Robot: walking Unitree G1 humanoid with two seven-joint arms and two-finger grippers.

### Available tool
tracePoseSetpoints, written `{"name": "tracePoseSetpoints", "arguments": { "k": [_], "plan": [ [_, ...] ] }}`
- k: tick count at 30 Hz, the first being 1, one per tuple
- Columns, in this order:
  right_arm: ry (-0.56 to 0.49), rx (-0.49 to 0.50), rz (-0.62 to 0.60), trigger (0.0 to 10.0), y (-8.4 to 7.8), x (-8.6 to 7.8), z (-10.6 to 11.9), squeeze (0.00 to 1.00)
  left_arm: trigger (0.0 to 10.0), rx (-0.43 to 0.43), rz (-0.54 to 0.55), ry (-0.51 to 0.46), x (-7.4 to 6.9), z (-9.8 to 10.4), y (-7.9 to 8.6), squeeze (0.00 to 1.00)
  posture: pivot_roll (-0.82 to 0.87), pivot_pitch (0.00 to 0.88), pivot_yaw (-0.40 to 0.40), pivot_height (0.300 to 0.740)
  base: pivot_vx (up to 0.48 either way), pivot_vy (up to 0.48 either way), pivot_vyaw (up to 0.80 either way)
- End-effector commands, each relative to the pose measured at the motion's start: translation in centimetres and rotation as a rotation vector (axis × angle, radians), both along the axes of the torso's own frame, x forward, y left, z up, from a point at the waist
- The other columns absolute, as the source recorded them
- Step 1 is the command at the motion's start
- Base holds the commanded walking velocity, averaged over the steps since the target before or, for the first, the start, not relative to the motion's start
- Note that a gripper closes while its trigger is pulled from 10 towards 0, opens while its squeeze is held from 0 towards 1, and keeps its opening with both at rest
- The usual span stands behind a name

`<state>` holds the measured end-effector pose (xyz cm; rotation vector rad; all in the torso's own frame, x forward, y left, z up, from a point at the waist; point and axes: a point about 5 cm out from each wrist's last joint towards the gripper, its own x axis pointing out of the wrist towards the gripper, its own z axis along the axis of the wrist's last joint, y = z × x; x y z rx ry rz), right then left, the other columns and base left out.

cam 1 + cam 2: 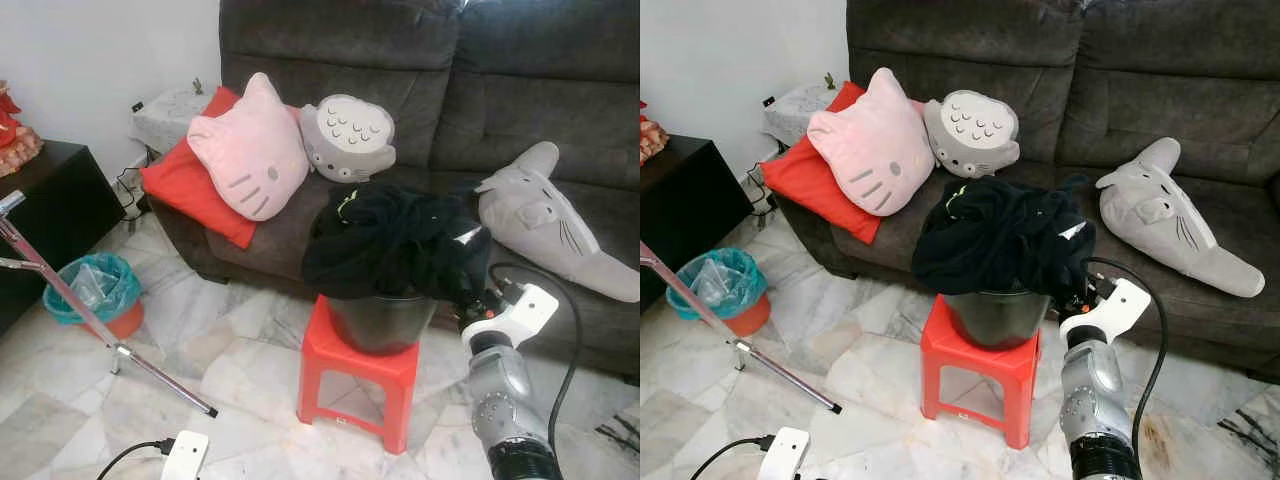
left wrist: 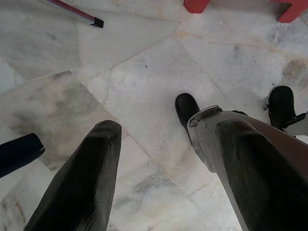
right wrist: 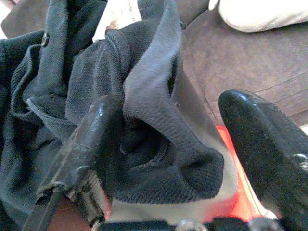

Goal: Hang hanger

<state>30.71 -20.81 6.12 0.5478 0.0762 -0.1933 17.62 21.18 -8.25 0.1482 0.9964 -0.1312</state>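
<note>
At the centre of the head views a black bucket [image 1: 381, 322] stands on a red stool [image 1: 352, 372], heaped over with dark clothes [image 1: 395, 240]. No hanger can be made out; if one is there it is buried in the heap. A metal rack leg [image 1: 70, 300] slants across the left of the frame, which I take to be the stand where the hanger should go.

The right gripper [image 3: 180, 159] is at the lower right edge of the heap, right of centre in the head views. Its fingers [image 3: 91, 144] are spread wide, with a thick fold of dark cloth lying between them, one finger against the cloth and the other apart from it. Nothing is gripped yet.

The left gripper [image 2: 168, 178] hangs low at the bottom left, fingers apart and empty, over the marble floor [image 2: 144, 82].

The step in hand looks like the first pickup from the bucket. Next the right gripper would need to close on the fold, or better on the hanger if it can be found, then lift clear of the rim. The risk is dragging the whole heap or tipping the bucket off the stool
</note>
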Motion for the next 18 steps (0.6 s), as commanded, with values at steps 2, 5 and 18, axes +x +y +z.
{"name": "tracePoseSetpoints", "arguments": {
  "k": [2, 5, 18],
  "plan": [
    [-0.003, 0.006, -0.07, 10.0, -0.8, -0.1, 0.0, 0.0, 10.0, 0.01, 0.004, 0.003, -0.1, 0.0, 0.3, 0.0, -0.07, 0.0, 0.066, 0.74, 0.0, 0.0, 0.0],
    [0.007, 0.016, -0.17, 10.0, -2.2, -0.4, 0.0, 0.0, 10.0, 0.01, -0.001, 0.004, 0.0, 0.0, 0.3, 0.0, -0.08, 0.0, 0.068, 0.74, 0.0, 0.0, 0.0],
    [0.016, 0.017, -0.301, 10.0, -4.0, -0.9, 0.0, 0.0, 10.0, 0.011, -0.001, 0.003, 0.0, 0.0, 0.4, 0.0, -0.07, 0.0, 0.068, 0.74, 0.0, 0.0, 0.0]
  ]
}}
